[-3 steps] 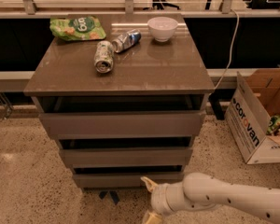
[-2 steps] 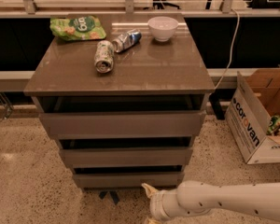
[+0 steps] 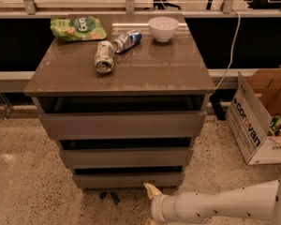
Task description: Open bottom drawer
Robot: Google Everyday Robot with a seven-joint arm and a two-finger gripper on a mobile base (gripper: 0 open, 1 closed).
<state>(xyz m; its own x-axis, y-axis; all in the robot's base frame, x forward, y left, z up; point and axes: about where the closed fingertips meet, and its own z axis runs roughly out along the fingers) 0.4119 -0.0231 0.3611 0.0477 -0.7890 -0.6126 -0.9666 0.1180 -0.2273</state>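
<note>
The bottom drawer [image 3: 129, 179] is the lowest of three grey-brown fronts on the cabinet, with a dark gap above its flat panel. It stands a little proud, like the two drawers above it. My gripper [image 3: 151, 205] is at the bottom edge of the camera view, just below and in front of the drawer's right half. It points left, and its upper fingertip [image 3: 151, 189] is close under the panel's lower edge. The fingers look spread apart and hold nothing. The lower finger is mostly cut off by the frame's edge.
The cabinet top [image 3: 145, 74] holds a green snack bag [image 3: 77, 28], two cans lying on their sides [image 3: 104, 56], [image 3: 127, 40] and a white bowl [image 3: 163, 28]. An open cardboard box [image 3: 257, 121] stands on the floor to the right. A cable [image 3: 232, 41] hangs behind.
My arm and gripper have sunk lower and a little to the right in the view. The drawers and the things on top have not moved.
</note>
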